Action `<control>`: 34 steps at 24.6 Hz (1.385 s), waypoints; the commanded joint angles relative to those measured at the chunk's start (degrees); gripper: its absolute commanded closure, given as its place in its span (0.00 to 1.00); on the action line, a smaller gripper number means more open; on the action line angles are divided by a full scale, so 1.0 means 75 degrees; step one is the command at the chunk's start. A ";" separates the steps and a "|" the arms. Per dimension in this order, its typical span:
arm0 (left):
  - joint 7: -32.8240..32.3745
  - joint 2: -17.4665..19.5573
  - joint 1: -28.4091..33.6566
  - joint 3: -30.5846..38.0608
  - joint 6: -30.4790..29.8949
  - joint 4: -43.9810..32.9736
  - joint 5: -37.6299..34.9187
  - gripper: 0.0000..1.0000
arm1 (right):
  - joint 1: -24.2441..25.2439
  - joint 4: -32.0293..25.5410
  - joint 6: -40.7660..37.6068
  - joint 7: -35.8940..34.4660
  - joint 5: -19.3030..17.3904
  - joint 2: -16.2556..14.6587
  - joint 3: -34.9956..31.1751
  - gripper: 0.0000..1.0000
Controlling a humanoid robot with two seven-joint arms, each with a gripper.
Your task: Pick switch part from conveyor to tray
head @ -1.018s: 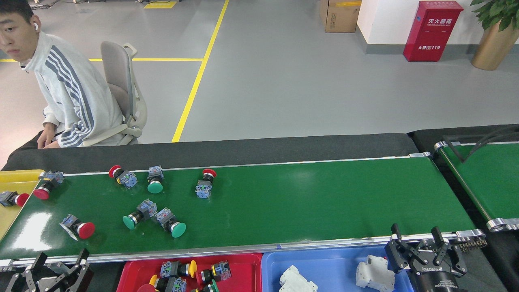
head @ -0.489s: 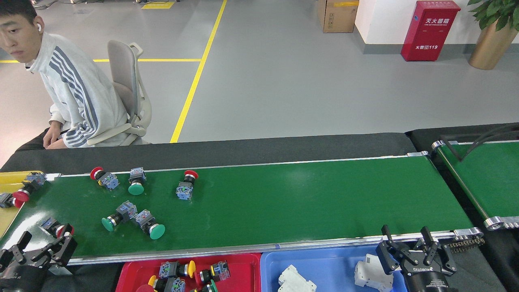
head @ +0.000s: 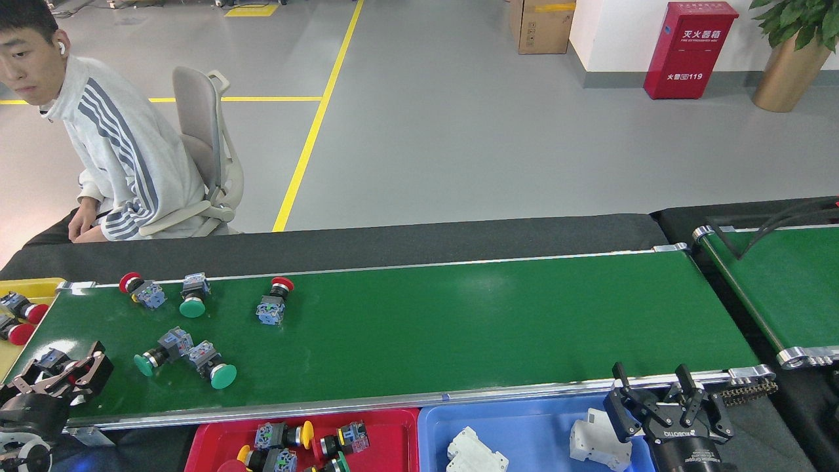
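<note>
- The left gripper [head: 62, 372] is being held over the near-left corner of the conveyor [head: 459, 314], its dark fingers closed around a small switch part [head: 51, 360] whose blue-grey contact block is showing between them.
- Whether that part is lifted clear of the belt or is touching it cannot be told from this view; its coloured cap is being partly hidden by the fingers.
- The red tray [head: 400, 426] is lying to the right of the left gripper and nearer the robot, just below the conveyor's near rail; several push-button switches are already lying in it.
- The left arm is judged far nearer to this tray than the right one.
- The right gripper [head: 662, 400] is being held wide, empty, at the right end of the blue tray [head: 524, 426], which is holding white breaker-like parts.
- Other switches are lying loose on the belt: a pair of green-capped switches [head: 187, 359] touching each other, axes running roughly left to right, just right of the left gripper; three more are lying near the far rail.
- The lower parts of both trays are being cut off by the frame.
- A seated person [head: 98, 151] is being seen beyond the belt, well apart.
</note>
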 commanded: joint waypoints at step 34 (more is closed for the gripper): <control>0.0101 -0.1177 0.5275 -0.0813 -0.2923 -0.7508 0.0815 0.00 | 0.0550 -0.0887 -0.0044 -0.0028 0.0007 -0.0032 0.0349 0.02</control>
